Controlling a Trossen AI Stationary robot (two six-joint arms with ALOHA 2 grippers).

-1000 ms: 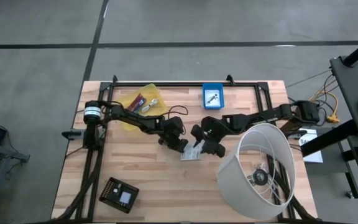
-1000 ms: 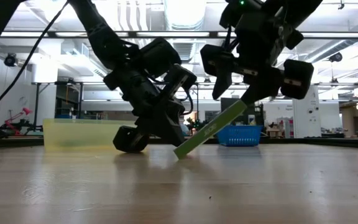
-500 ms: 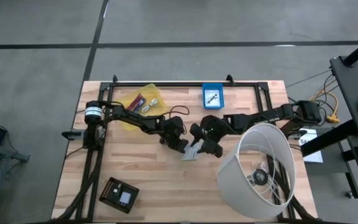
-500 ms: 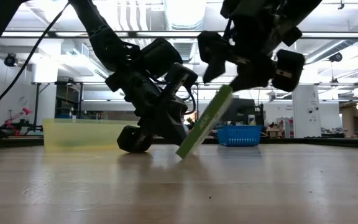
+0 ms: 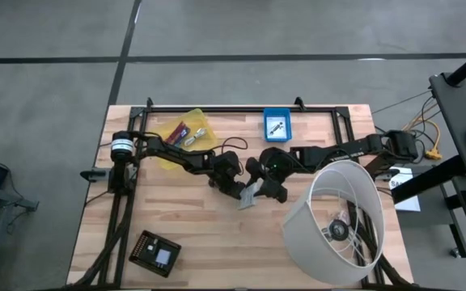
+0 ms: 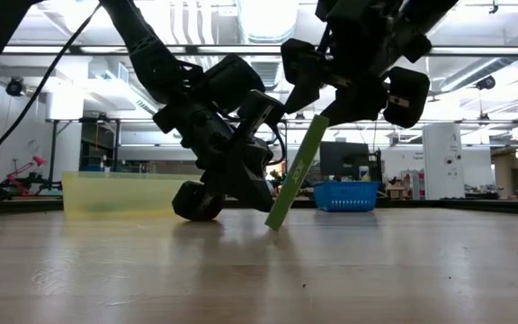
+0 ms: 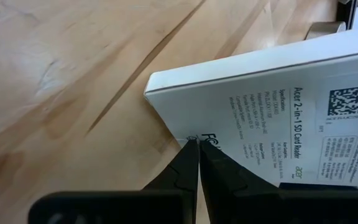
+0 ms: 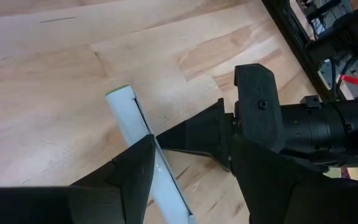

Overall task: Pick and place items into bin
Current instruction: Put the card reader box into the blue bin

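Observation:
A flat white printed packet [image 6: 293,175] with a green edge stands steeply tilted at the table's middle, its lower edge [image 6: 273,223] on the wood. My left gripper [image 5: 239,187] is shut, low on the table, at the packet's lower part. My right gripper [image 5: 262,184] is open above it, and the packet's upper end [image 6: 318,121] reaches up between its fingers. In the right wrist view the packet's thin edge [image 8: 135,118] lies beside one finger, and the other finger stands well apart from it. My left gripper touches the packet's printed face close to its lower corner [image 7: 199,135] with its shut fingertips [image 7: 191,163]. The fingers slant down from the table's left. My right gripper has the packet's upper part leaning on the inner side of one finger [image 8: 137,169]. The packet's lower edge stays on the table.
A yellow bin [image 5: 181,132] with several items stands at the far left, and a blue bin [image 5: 277,125] holds one item at the far middle. A big white lampshade [image 5: 338,222] lies near the right. A flat black square device [image 5: 155,252] lies near the left.
The packet has tipped from a shallow slant to nearly upright. Its upper end has risen with my right gripper's finger, and its lower edge has stayed on the table by my left gripper. My right gripper has edged toward my left gripper and tipped a little.

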